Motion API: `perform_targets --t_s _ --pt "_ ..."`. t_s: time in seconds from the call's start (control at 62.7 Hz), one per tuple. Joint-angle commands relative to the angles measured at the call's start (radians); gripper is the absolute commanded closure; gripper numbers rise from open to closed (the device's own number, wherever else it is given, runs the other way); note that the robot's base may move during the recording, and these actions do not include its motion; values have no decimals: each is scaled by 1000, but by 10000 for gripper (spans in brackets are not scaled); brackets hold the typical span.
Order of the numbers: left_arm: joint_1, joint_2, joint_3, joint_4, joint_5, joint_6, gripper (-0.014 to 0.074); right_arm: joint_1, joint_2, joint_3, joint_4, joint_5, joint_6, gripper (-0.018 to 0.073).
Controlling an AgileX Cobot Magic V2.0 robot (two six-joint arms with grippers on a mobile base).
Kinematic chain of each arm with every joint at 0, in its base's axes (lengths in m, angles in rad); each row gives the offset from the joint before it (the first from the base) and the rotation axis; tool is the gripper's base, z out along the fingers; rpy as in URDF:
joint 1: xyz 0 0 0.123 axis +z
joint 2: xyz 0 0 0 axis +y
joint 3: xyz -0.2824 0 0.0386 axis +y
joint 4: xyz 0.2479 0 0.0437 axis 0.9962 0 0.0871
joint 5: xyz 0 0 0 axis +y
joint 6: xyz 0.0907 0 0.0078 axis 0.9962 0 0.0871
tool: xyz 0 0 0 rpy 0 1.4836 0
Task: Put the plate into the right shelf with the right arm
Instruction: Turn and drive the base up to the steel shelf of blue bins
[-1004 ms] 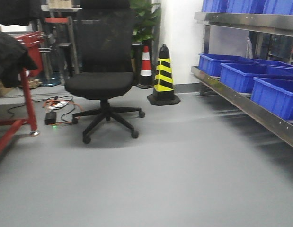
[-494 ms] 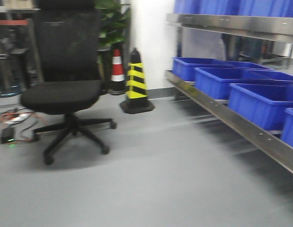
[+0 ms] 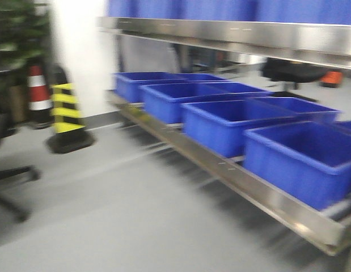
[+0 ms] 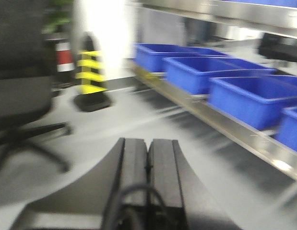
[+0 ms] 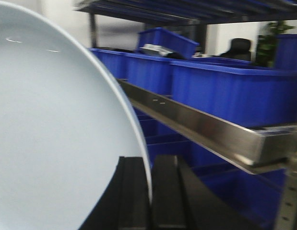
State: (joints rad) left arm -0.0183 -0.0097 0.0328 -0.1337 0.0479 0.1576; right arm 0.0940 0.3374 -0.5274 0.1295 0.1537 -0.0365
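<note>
Two grippers in view, one loaded. The right gripper, bottom centre of its wrist view, has its jaws pinched on the rim of the plate. The plate stands on edge and fills the left half of that frame.

The left gripper, bottom centre of its own view, has its fingers pressed together with nothing between them.

The right shelf runs diagonally across the right of the front view, with blue bins lined along its lower beam. All views are smeared.

I judge this to be the carry-and-approach step, with the plate not yet over the rack. Next I need to line up on a bin, reach the right arm in under the upper beam, tip the plate flat, and only then let go.
</note>
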Motion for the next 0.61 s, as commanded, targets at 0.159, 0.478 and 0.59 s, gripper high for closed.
perform_targets --t_s 0.159,0.478,0.59 --pt "-2 -10 10 -8 -90 -7 724 -8 11 -29 -4 -94 -7 505" --pt "-2 -10 10 -8 -90 -7 724 -8 11 -29 -4 -94 -7 505" --pt "-2 -10 10 -8 -90 -7 724 -8 11 -29 -4 -94 -7 505"
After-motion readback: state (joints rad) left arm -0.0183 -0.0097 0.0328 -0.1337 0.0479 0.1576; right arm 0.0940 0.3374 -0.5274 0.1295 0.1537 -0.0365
